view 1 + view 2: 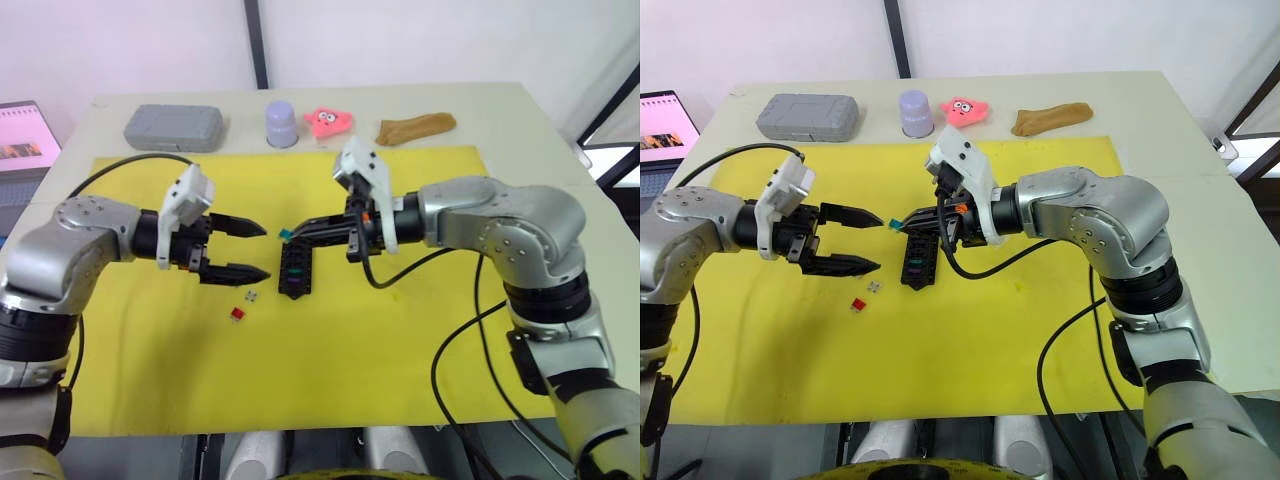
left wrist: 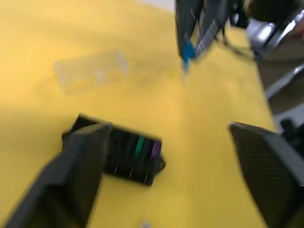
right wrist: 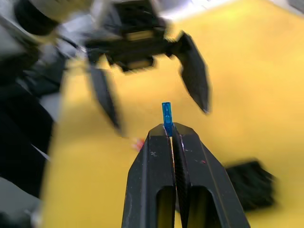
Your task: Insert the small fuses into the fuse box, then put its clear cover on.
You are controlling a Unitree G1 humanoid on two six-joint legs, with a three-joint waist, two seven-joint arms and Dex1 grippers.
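Observation:
The black fuse box [image 1: 295, 270] lies mid-mat on the yellow mat [image 1: 400, 340], with a green fuse [image 2: 139, 146] and a purple fuse [image 2: 155, 149] in its slots. My right gripper [image 3: 171, 130] is shut on a blue fuse [image 3: 166, 113] and is held high above the table. My left gripper [image 1: 262, 252] is open to the left of the box, fingers pointing at it and holding nothing. A red fuse [image 1: 237, 314] and a pale grey fuse [image 1: 252, 295] lie loose on the mat near the box. The clear cover [image 2: 90, 70] rests on the mat to the right of the box.
Along the table's far edge stand a grey case [image 1: 173, 127], a lavender cup [image 1: 281, 123], a pink toy [image 1: 328, 122] and a brown object [image 1: 415, 127]. A laptop [image 1: 25, 135] sits off the table's left side.

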